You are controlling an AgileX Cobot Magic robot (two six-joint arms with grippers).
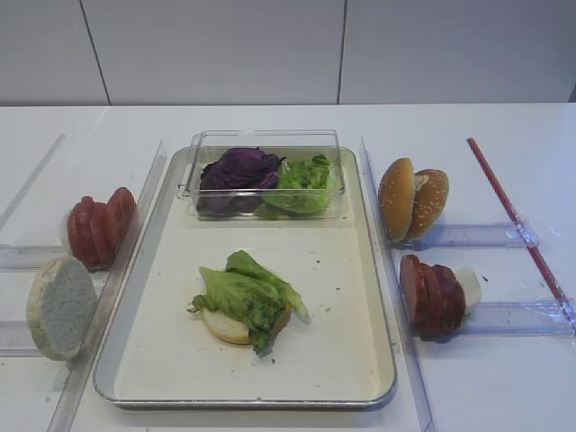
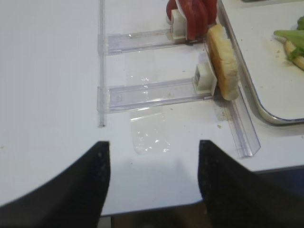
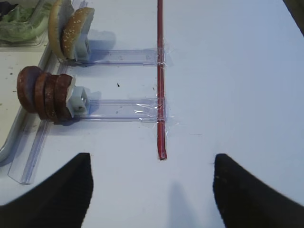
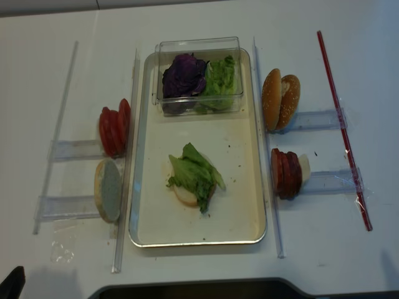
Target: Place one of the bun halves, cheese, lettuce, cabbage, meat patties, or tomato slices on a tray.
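Both sets of jaws wide apart, empty, above bare worktop [image 1: 270,121]; lettuce [image 1: 247,292] on bun half [image 1: 229,326] in tray [image 1: 351,351].

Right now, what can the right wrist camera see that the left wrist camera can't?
Only the right wrist view shows the sesame bun halves, the stacked meat patties, the red strip taped to the table, and the open right end effector.

Only the left wrist view shows the tomato slices, the pale cut-face bun half, the lettuce lying on the tray, and the open left end effector.

Both show the tray rim, clear plastic holders and the white table.
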